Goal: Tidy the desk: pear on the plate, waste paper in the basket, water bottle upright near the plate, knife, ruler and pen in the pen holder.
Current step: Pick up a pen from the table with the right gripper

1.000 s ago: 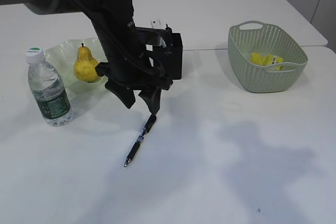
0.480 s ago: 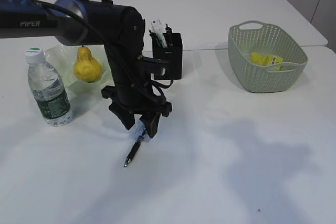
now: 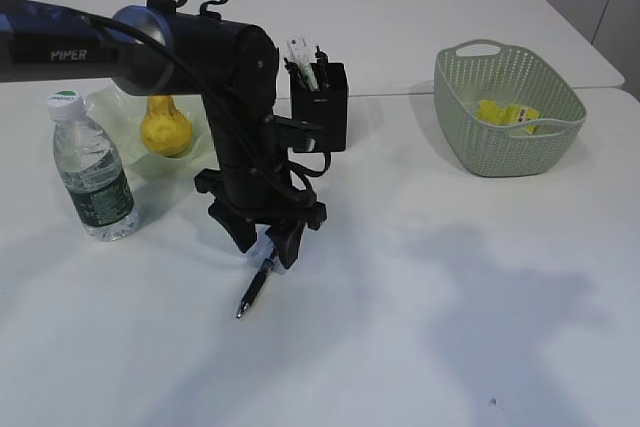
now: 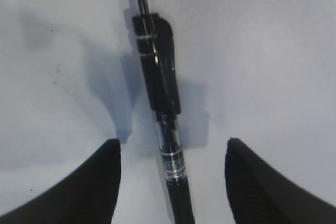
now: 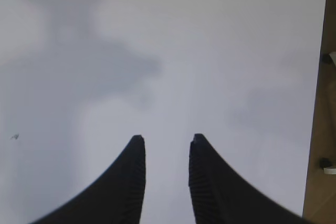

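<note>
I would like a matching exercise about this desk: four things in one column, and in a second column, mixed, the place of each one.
Things:
1. pear
2. waste paper
3. pen
4. water bottle

Places:
A. inside the basket
B. lying on the table, between the open jaws of the left gripper
C. on the plate
D. standing upright beside the plate

Pairs: 1-C, 2-A, 3-B, 4-D

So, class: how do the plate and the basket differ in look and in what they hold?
The plate is translucent pale-green glass with a wavy rim; the basket is grey-green with perforated sides. The plate holds the pear; the basket holds yellow waste paper. Both stand on the white table.
</note>
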You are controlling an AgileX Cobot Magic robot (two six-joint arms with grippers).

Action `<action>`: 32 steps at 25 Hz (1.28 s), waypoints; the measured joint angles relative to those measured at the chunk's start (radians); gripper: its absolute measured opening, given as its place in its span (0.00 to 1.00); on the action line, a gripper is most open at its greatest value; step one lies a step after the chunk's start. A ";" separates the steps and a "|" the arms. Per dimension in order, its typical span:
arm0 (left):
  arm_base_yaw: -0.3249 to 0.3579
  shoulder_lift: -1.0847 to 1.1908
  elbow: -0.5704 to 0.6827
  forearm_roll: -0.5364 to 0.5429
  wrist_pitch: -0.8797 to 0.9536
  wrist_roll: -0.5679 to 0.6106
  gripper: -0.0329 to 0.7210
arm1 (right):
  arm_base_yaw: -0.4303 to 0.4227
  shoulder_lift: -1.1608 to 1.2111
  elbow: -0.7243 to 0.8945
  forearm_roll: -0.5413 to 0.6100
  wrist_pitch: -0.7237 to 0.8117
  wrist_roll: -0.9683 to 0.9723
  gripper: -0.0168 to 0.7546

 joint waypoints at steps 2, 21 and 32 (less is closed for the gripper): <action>0.000 0.004 0.000 0.000 0.000 0.000 0.62 | 0.000 0.000 0.000 0.000 -0.004 0.000 0.34; 0.000 0.018 0.000 0.032 0.006 0.002 0.51 | 0.000 0.000 0.000 -0.001 -0.006 0.000 0.34; 0.000 0.018 0.000 0.037 0.006 0.017 0.46 | 0.000 0.000 0.000 -0.007 -0.006 0.000 0.34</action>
